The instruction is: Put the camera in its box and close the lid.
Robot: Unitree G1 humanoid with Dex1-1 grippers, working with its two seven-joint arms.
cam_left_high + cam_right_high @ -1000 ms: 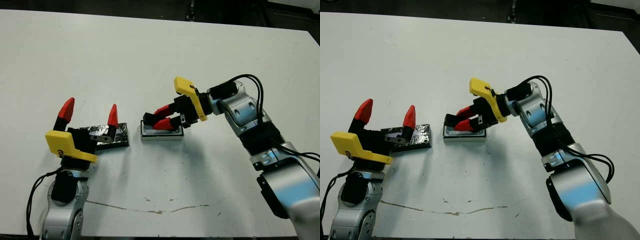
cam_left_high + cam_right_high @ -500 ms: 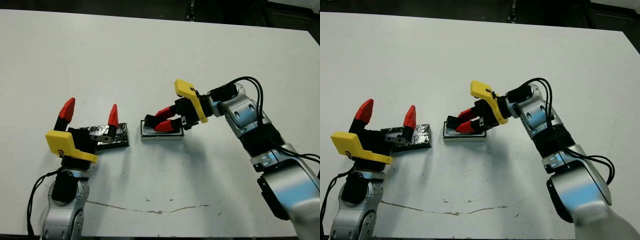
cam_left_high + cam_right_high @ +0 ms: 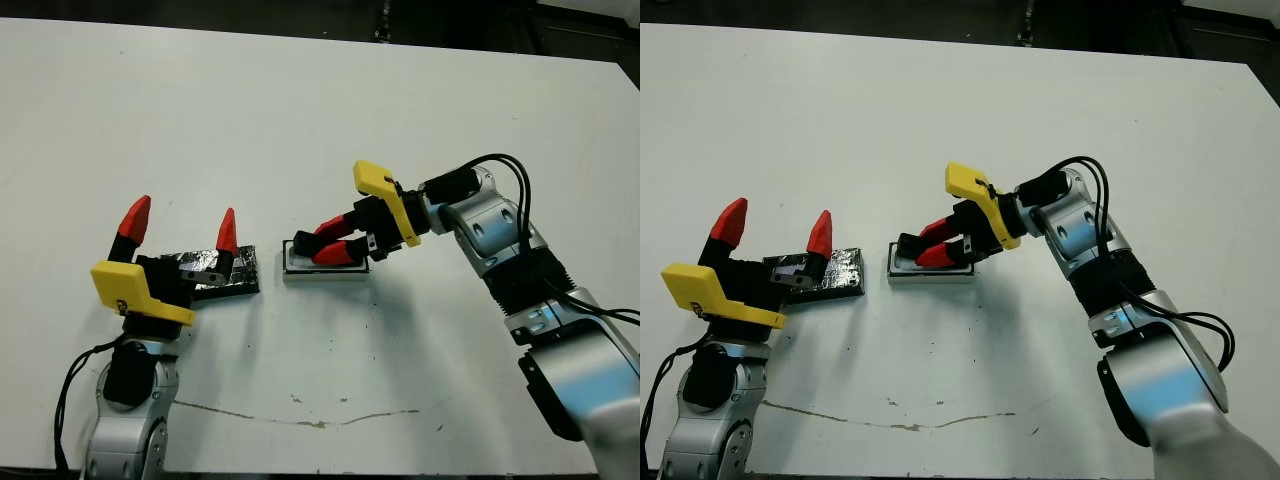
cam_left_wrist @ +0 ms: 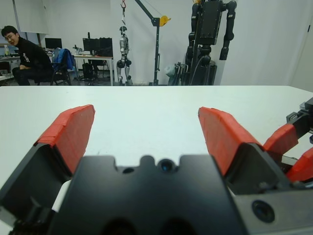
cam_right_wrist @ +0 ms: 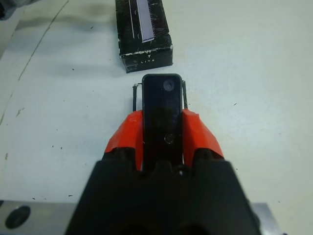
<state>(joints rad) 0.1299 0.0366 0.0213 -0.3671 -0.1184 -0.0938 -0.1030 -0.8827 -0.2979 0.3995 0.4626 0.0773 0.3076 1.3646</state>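
Over the box [image 3: 322, 268], the right gripper [image 3: 318, 246] has drawn slightly back, fingers clamped on the camera [image 5: 162, 110]; the right wrist view and both eye views show this grip. The left gripper [image 3: 180, 226] stays spread above the lid [image 3: 222, 272].

Left arm [image 3: 128, 420] rising from table's near-left edge, wrist bent upward. Left gripper [image 3: 180, 228] pointing toward table's far edge, red fingers [image 3: 133, 217] spreading wide apart, gripping nothing. Right arm [image 3: 520, 270] reaching in from near-right corner toward table's middle, elbow bent, cables looping over wrist. Right gripper [image 3: 322, 243] angling low toward left, red fingers [image 5: 198, 134] clamping camera [image 5: 162, 110] between them.
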